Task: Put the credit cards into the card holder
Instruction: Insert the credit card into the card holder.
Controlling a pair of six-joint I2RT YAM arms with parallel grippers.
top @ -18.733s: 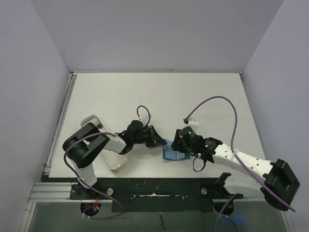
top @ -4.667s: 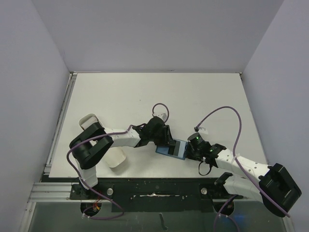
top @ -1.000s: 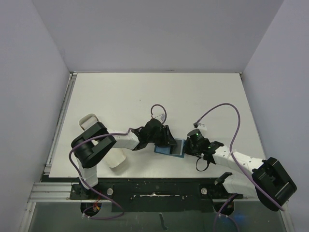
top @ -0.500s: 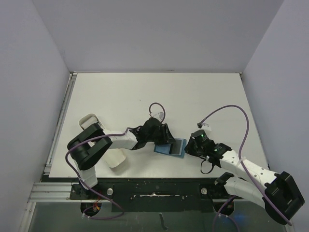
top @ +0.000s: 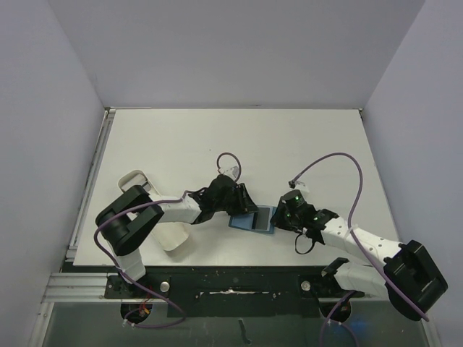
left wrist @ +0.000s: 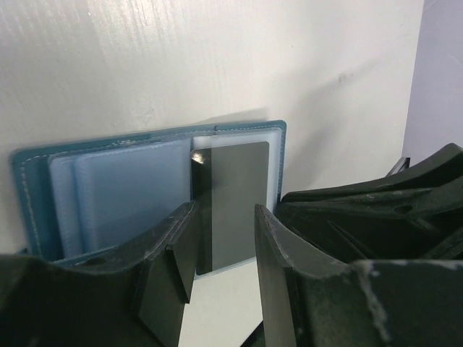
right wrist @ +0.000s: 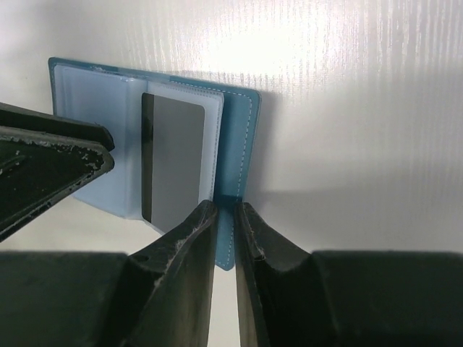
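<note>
The card holder (top: 244, 222) lies open on the table between my two grippers, teal with clear sleeves. In the left wrist view, one grey credit card (left wrist: 235, 195) with a dark stripe sits in a sleeve of the card holder (left wrist: 32, 195). My left gripper (left wrist: 221, 249) hovers over the holder, jaws apart and empty. My right gripper (right wrist: 226, 224) is shut on the right teal edge of the card holder (right wrist: 246, 137), next to the card (right wrist: 177, 155). In the top view the left gripper (top: 246, 207) and right gripper (top: 278, 217) flank the card (top: 263, 218).
A long white oblong tray (top: 133, 178) lies at the left, partly under the left arm. Purple cables loop above both wrists. The table (top: 289, 137) ends at walls at the back and sides.
The left gripper has moved only a little and is still over the holder. The right gripper has shifted slightly and stays at the holder's right edge. The holder has slid slightly left.
</note>
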